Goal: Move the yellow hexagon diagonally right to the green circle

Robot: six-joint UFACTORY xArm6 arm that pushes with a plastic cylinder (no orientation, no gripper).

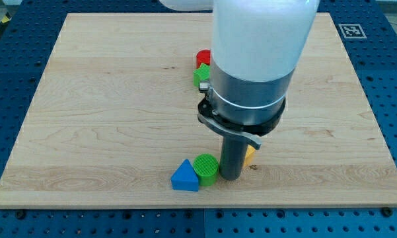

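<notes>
Our pale wooden table (106, 99) rests on blue perforated flooring (6, 79). The yellow hexagon (250, 156), mostly hidden, sits behind my tip (229, 177), right of the green circle (205, 168). We carry no pincer.

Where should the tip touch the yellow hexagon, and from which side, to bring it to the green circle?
Judging by this view, push its right-hand face, coming from the view's right. The yellow hexagon peeks out right of the rod, while the green circle sits left of my tip, touching the blue triangle. Most of the hexagon is hidden.
</notes>
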